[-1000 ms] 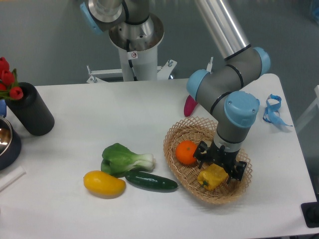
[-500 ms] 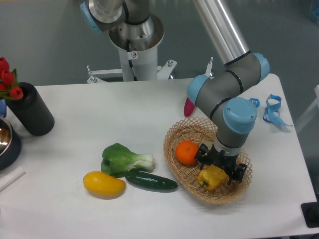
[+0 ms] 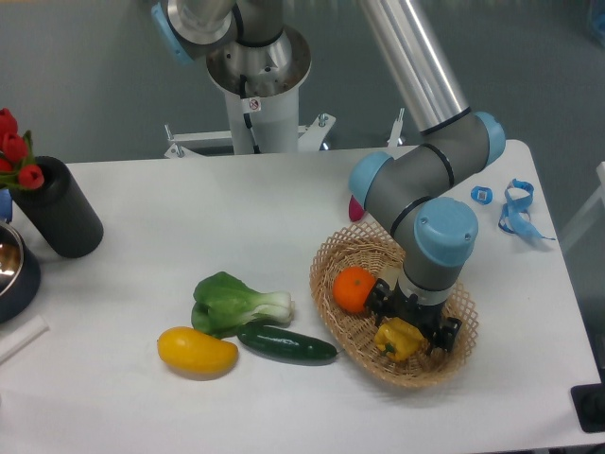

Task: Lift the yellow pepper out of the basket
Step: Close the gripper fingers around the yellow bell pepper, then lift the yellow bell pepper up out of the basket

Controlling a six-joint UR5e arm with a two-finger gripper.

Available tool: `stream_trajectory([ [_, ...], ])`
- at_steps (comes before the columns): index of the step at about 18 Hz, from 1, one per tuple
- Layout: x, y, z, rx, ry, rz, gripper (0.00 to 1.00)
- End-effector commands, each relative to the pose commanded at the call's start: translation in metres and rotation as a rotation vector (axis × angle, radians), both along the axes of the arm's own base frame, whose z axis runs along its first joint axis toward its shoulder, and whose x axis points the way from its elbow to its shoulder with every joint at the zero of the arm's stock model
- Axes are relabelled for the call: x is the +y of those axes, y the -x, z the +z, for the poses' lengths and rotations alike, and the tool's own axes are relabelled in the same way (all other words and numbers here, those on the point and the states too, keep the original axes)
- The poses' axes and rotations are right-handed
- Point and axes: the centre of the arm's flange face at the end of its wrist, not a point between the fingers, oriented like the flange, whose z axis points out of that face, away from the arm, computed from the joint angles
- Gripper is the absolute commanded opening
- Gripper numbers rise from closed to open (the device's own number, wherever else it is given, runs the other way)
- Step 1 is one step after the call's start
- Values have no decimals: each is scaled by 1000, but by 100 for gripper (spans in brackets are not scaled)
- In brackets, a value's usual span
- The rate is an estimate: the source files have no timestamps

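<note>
we see the end effector (image 3: 409, 324) right over the yellow pepper (image 3: 398, 340) | pepper in the basket (image 3: 331, 257), beside the orange (image 3: 354, 288) | fingers straddle it; whether they pinch, we cannot tell | next, we judge: straight lift

Gripper (image 3: 409, 326) down inside wicker basket (image 3: 333, 295), fingers straddling yellow pepper (image 3: 398, 340). Orange (image 3: 354, 288) just beside finger on camera-left side, little gap there. Basket rim close on camera-right and near side of fingers, hemming sideways travel. Straight up blocked only by arm's own wrist. Beyond rim, camera-left: cucumber (image 3: 286, 343), bok choy (image 3: 236, 301), yellow mango-like fruit (image 3: 197, 350), well apart from fingers.
</note>
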Motion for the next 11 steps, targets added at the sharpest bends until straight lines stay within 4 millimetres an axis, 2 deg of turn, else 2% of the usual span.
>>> stream_trajectory([
  [1,0,0,4,4,-2,0,33],
  [2,-3,0,13,11,-6,2,32],
  [6,-8,2,35,33,-24,15,32],
  [8,-18,6,45,22,-22,36,32],
  [11,-19,12,59,-4,-8,43,32],
])
